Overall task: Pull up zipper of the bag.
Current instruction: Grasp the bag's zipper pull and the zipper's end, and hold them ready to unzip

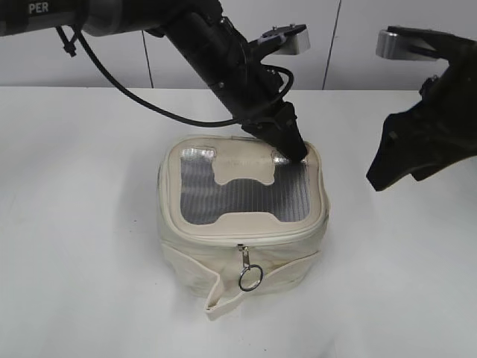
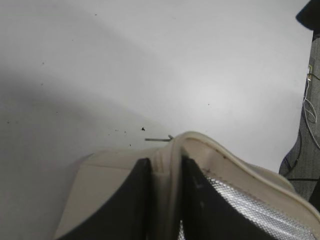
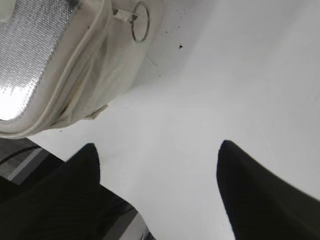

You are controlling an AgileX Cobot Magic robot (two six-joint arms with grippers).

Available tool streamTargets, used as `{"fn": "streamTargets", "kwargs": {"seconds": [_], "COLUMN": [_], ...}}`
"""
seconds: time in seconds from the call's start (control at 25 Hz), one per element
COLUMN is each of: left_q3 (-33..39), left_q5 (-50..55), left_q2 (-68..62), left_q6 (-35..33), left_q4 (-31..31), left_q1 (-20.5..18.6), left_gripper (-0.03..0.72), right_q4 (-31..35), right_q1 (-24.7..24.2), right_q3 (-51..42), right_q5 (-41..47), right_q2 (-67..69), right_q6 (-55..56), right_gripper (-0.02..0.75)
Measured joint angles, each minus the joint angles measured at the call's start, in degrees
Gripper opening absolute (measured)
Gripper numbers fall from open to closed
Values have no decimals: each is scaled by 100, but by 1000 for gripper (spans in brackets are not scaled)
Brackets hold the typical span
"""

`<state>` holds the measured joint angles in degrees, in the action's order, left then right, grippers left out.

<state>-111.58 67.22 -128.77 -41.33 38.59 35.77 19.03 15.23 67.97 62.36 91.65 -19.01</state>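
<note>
Zipper (image 1: 246, 240) work hinges on the bag (image 1: 242, 224) being held steady, and that looks to be the step in hand. The bag sits on the white table (image 1: 82, 224) with its mesh lid facing up, directly beneath the left claw (image 1: 294, 153), which comes down on the far right corner of the lid. In the left wrist view its two dark fingers (image 2: 135, 200) are clenched on the raised cream rim of the lid, one on either side of the seam, with a thin metal piece poking out just beyond them that is too small to name. One silver pull with its ring (image 1: 250, 277) hangs on the front face of the bag, on the side opposite that claw and well apart from it. The right claw (image 1: 387, 168) hovers off to the bag's right side, released and empty, its fingers spread wide with bare table between them in its own view; the ring shows beyond them, at the top of that view. To do this step well, the left claw should probably keep a firm pinch on the rim without dragging the bag, so the lid edge stays taut. The right claw would then need to come round to the front, close on the ring or its tab squarely, and pull along the track rather than away from it. A slanted tug could lift or slide the whole bag.
</note>
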Motion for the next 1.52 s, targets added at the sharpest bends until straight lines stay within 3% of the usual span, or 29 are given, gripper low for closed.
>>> {"fn": "streamTargets", "kwargs": {"seconds": [0.28,0.44,0.64,0.96,1.24,1.52], "left_q3": [6,10,43,43,43,43], "left_q5": [85,90,104,133,133,123], "left_q2": [102,112,185,209,209,216], "left_q6": [-13,-13,-16,-23,-23,-23], "left_q4": [-125,-125,-200,-256,-270,-325], "left_q1": [10,10,61,123,123,123], "left_gripper": [136,134,132,126,120,116], "right_q4": [873,1266,1942,2387,3363,4268], "right_q1": [0,0,0,0,0,0], "right_q3": [-1638,-2124,-2167,-2167,-2167,-2167], "right_q5": [-1573,-2283,-2732,-2954,-3090,-3267], "right_q2": [-717,-736,-736,-283,68,434], "right_q6": [-1055,-1586,-2466,-3036,-4068,-5064], "right_gripper": [566,566,566,566,507,499]}}
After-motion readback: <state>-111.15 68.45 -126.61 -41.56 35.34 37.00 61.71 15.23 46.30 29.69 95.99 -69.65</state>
